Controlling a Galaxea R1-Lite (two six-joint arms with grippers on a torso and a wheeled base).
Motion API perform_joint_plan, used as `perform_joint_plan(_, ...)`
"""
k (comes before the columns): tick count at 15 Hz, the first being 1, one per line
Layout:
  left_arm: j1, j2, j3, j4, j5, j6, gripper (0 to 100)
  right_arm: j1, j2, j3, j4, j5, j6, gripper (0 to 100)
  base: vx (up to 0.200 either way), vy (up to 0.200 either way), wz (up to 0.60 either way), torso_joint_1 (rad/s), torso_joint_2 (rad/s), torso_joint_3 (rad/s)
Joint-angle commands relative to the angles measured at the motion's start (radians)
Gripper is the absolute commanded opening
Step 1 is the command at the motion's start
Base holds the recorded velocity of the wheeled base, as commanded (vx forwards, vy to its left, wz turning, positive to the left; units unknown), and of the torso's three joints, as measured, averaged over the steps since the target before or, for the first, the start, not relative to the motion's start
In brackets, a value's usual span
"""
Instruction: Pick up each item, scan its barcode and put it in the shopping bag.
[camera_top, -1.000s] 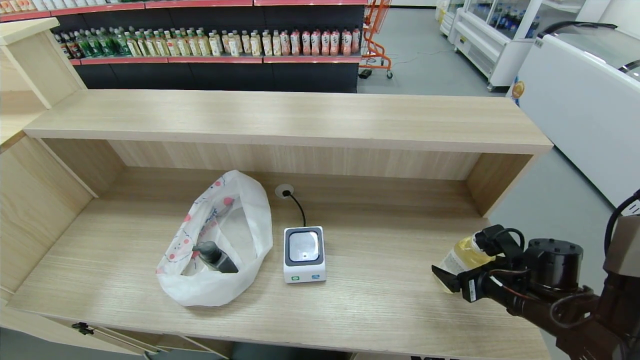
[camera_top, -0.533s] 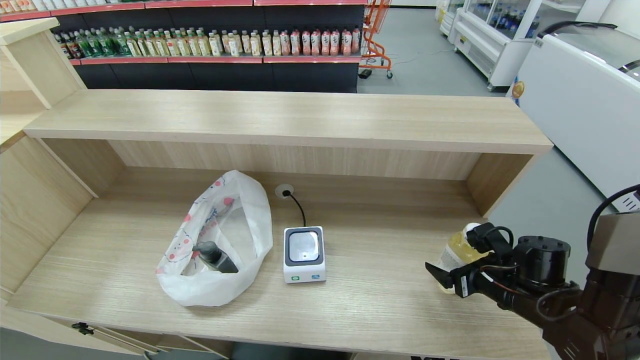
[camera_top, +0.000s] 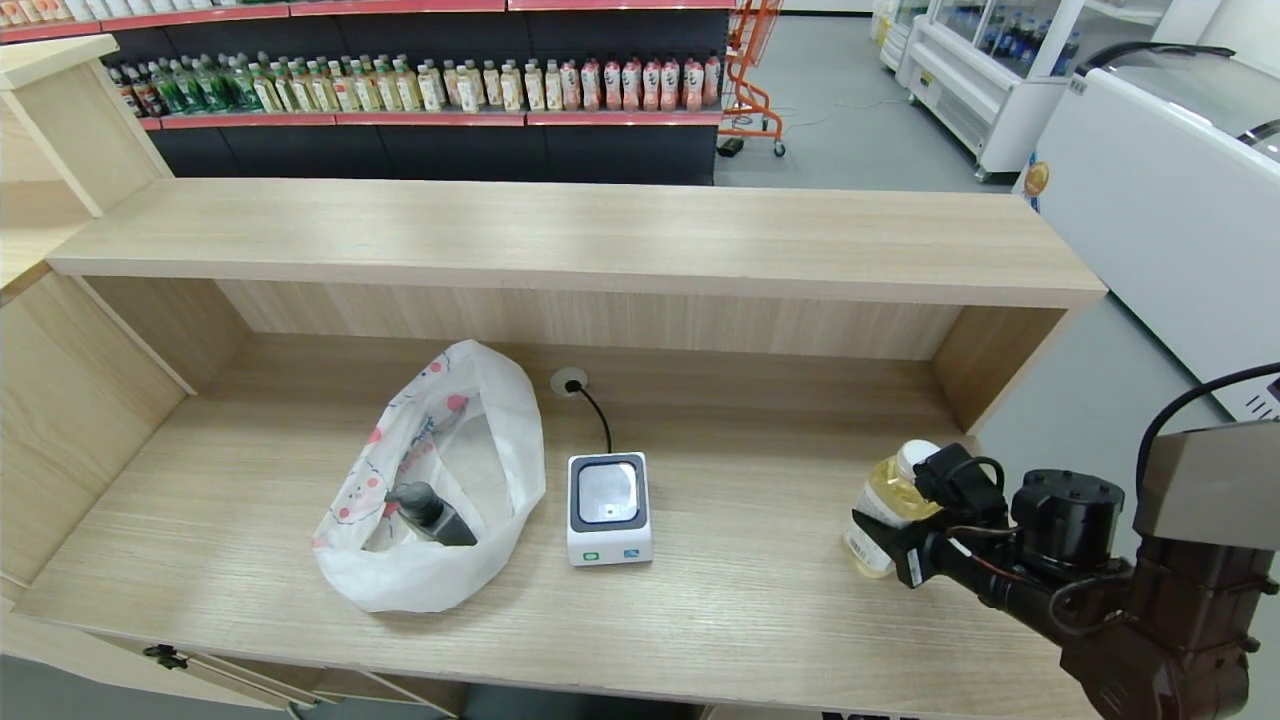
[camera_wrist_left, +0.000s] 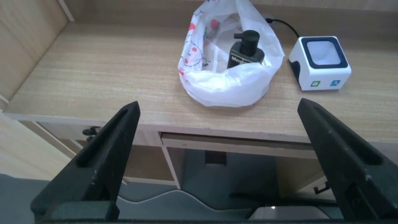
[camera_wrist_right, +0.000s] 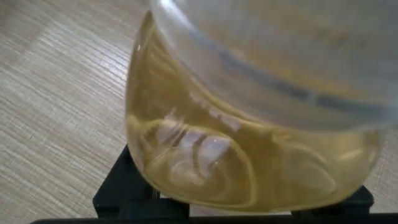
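Note:
A clear bottle (camera_top: 884, 508) of yellow liquid with a white cap stands nearly upright at the counter's right end, and my right gripper (camera_top: 906, 512) is closing on its upper body. Close up, the bottle (camera_wrist_right: 249, 124) spans the right wrist view, with the black fingers (camera_wrist_right: 124, 193) below it. A white shopping bag (camera_top: 440, 480) with red prints lies open left of centre, a black pump bottle (camera_top: 428, 512) inside. The white barcode scanner (camera_top: 608, 505) sits beside the bag. My left gripper (camera_wrist_left: 219, 112) hangs open in front of the counter's front edge, facing the bag (camera_wrist_left: 224, 68) and the scanner (camera_wrist_left: 320, 61).
A raised shelf (camera_top: 570, 240) overhangs the back of the wooden counter (camera_top: 750, 600), with side walls at both ends. The scanner's cable (camera_top: 598, 410) runs to a hole at the back. A drawer front (camera_wrist_left: 230, 144) sits under the counter edge.
My right gripper has pushed the bottle a little leftward toward the scanner. Bag and scanner have not moved.

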Motion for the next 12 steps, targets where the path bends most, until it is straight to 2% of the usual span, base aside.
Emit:
perform_joint_plan(1,0.000,0.000,0.000,0.000,0.000,0.000,100,0.000,0.008,0.004,0.001,-0.001,-0.006,0,0.000,0.000,0.00,0.000,0.00,0.000)
perform_joint_plan(5,0.000,0.000,0.000,0.000,0.000,0.000,100,0.001,-0.061,0.019,0.001,0.002,0.021,0,0.000,0.000,0.00,0.000,0.00,0.000)
perform_joint_plan(7,0.000,0.000,0.000,0.000,0.000,0.000,100,0.026,-0.243,0.031,0.104,0.019,0.155,0,0.000,0.000,0.00,0.000,0.00,0.000)
perform_joint_plan(8,0.000,0.000,0.000,0.000,0.000,0.000,100,0.040,-0.321,0.030,0.152,0.079,0.198,0,0.000,0.000,0.00,0.000,0.00,0.000)
perform_joint_plan(10,0.000,0.000,0.000,0.000,0.000,0.000,100,0.081,-0.469,0.012,0.253,0.280,0.257,0,0.000,0.000,0.00,0.000,0.00,0.000)
perform_joint_plan(12,0.000,0.000,0.000,0.000,0.000,0.000,100,0.173,-0.561,0.007,0.304,0.344,0.330,0,0.000,0.000,0.00,0.000,0.00,0.000)
